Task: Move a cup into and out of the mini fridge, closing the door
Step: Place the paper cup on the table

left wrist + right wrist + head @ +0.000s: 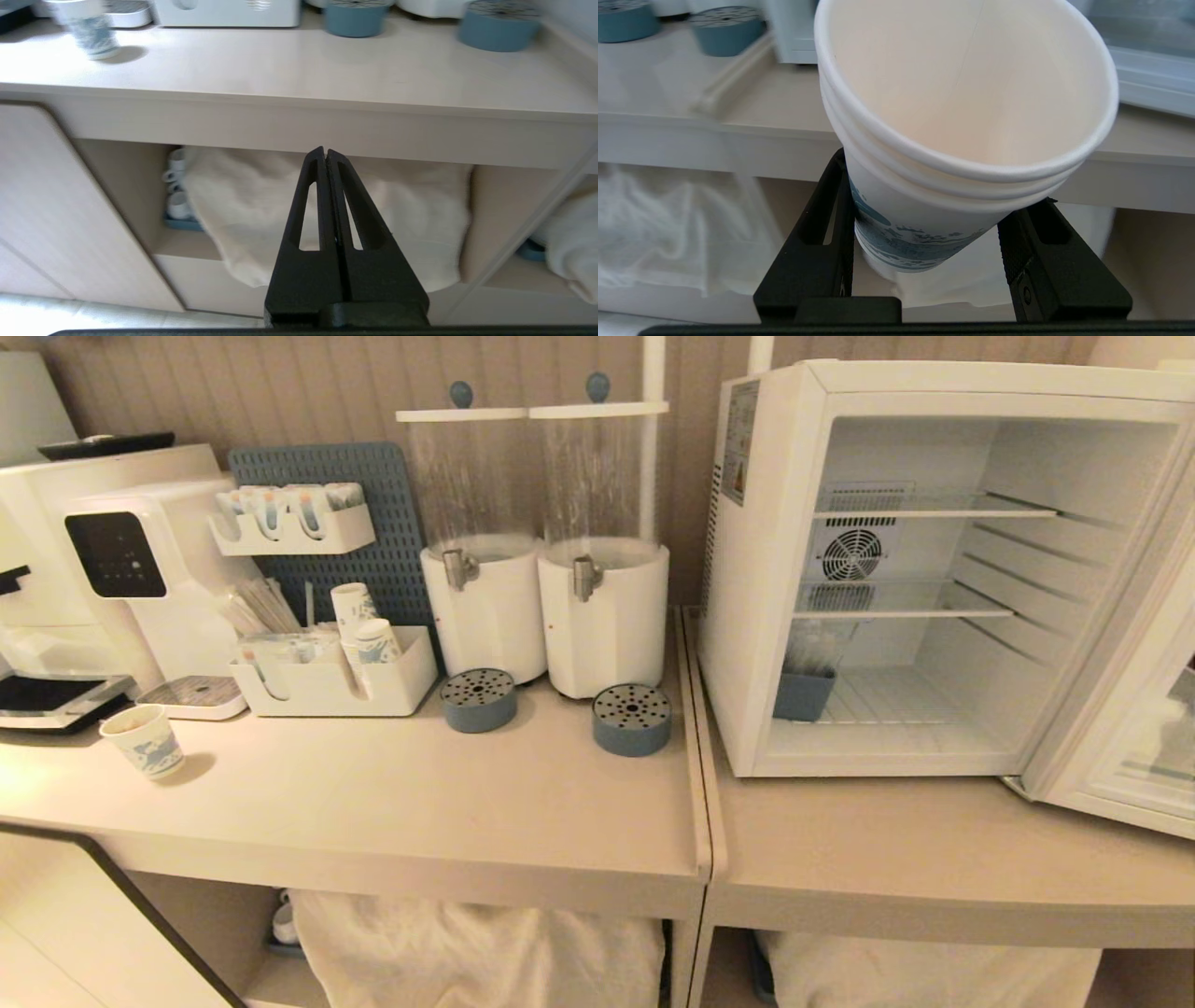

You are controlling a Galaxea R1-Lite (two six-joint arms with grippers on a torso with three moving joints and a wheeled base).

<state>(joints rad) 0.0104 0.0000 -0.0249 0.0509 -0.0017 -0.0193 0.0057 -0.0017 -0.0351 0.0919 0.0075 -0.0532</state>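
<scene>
While the fridge stands with its door swung wide to our right, we hold the cup in our right gripper, fingers clamped on its printed wall, rim tilted toward the wrist camera. Several rolled rims show, so it may be a nested stack. We carry it low, in front of the counter edge, below the fridge. Our left gripper hangs parked by the lower shelf, fingers pressed together and empty. Inside the fridge we see glass shelves and a blue bin, no cup. We judge the placing, retrieval and door closing are yet to do. Another cup sits far left.
</scene>
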